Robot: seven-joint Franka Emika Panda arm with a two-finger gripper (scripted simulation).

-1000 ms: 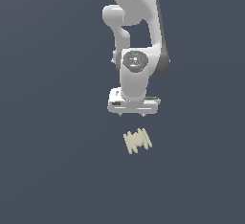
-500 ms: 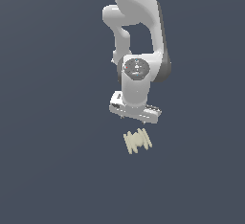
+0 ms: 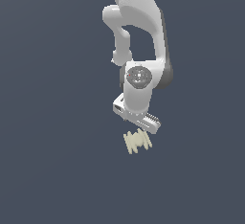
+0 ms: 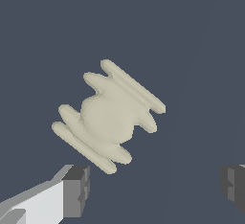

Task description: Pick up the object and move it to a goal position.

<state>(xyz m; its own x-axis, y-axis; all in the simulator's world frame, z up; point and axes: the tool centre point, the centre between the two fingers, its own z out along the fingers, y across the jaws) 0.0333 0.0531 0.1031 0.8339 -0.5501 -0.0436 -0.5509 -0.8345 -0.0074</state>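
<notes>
1. The end effector [image 4: 154, 184] hangs just above the object [image 3: 138, 141], its two fingers apart and holding nothing, probably to straddle it.
2. The object lies on the dark flat desk [image 3: 52, 161], apart from the fingers.
3. It is pale cream, matte, with a rounded middle and parallel ribs.

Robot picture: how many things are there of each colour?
Cream-yellow: 1, the ribbed spool
White: 1, the robot arm with its hand
Total: 2
</notes>
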